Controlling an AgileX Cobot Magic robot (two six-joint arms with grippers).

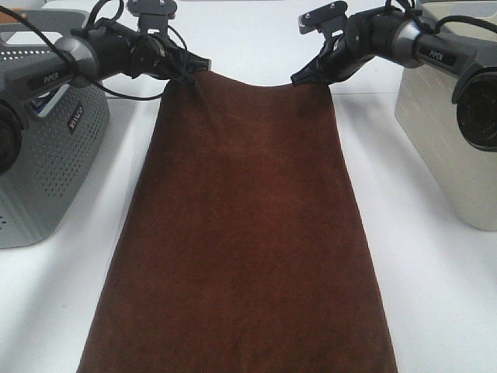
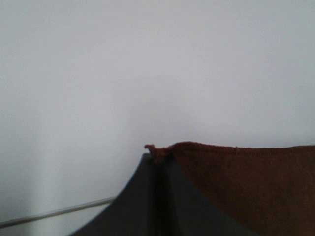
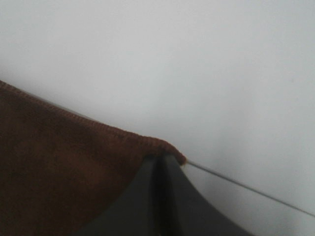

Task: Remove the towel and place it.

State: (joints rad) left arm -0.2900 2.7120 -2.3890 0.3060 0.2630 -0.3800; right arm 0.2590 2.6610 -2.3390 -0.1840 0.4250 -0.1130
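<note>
My left claw (image 2: 157,158) was pinching the far left corner of the towel (image 1: 248,233) and my right claw (image 3: 158,160) its far right corner, so the hem between them sagged only slightly. Held wide like that, the cloth ran open and unwrinkled toward the near side over the counter (image 1: 423,264), between the grey basket (image 1: 46,171) on the left and the beige bin (image 1: 446,132) on the right. I judged it ready to be laid flat.

Bright, even overhead light nearly bleaches the white table (image 1: 248,39) in the high view. Soft, faint shadows lie along the right edge of the towel (image 1: 241,233), whose dark pile shows little detail. Both wrist views are hazy and low in contrast. The left gripper (image 2: 158,157) and right gripper (image 3: 158,160) are blurred at close range, and the towel's stitched hem is sharper.
</note>
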